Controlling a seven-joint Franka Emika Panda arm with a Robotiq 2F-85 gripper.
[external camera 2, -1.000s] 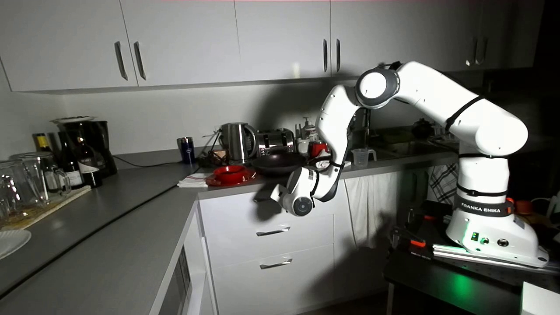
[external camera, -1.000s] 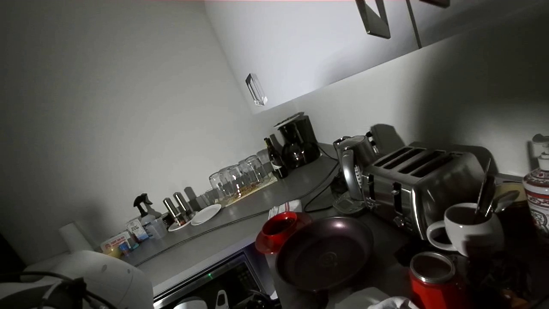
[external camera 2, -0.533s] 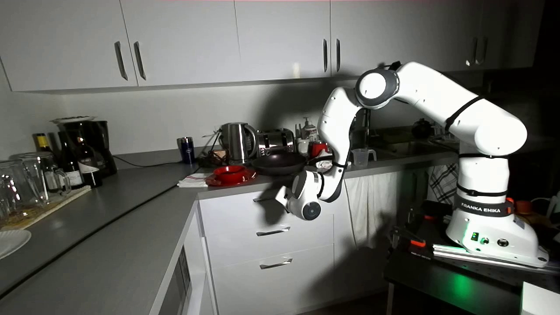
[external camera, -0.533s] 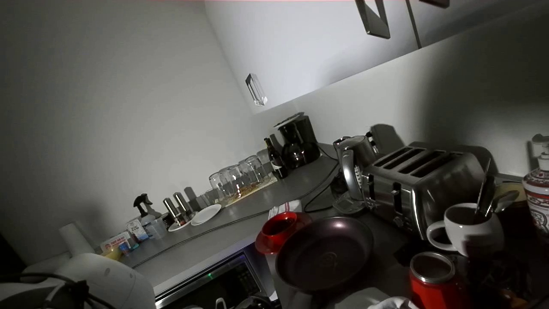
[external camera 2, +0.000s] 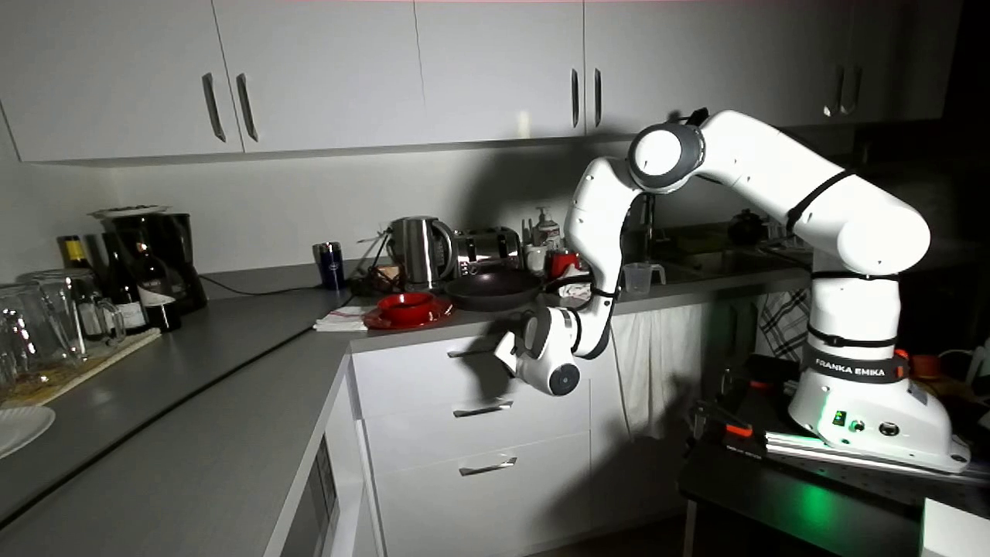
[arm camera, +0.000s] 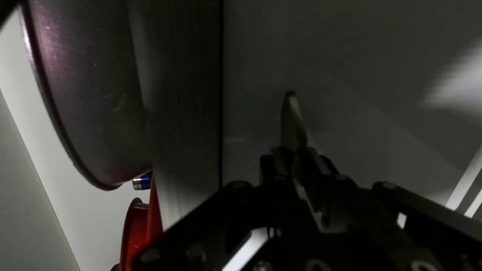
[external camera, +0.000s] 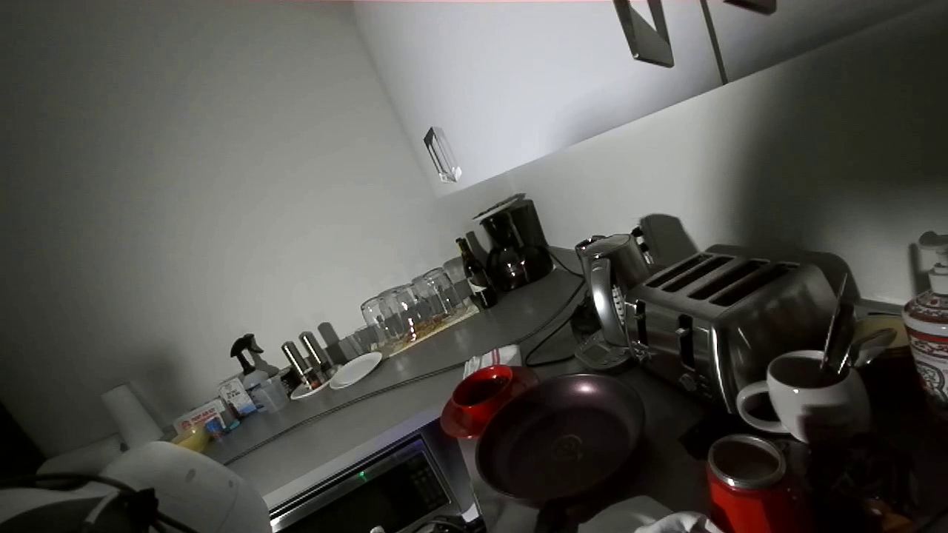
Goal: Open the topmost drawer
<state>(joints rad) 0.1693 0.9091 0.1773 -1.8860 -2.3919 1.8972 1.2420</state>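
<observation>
Handle point(arm camera: 292, 126) of the topmost drawer point(external camera 2: 410, 379) looks pinched in my tool point(arm camera: 296, 158); the drawer seems unopened, beneath the far table point(external camera 2: 421, 336), left of the curtain point(external camera 2: 657, 363). A crooked pull could slide my grip off the handle's right end.

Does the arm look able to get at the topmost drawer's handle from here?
Probably yes: in the wrist view the handle shows right at the jaws, and the pan sits on the counter, out of the way. The jaws look shut, though; whether on the handle, I can't tell.
</observation>
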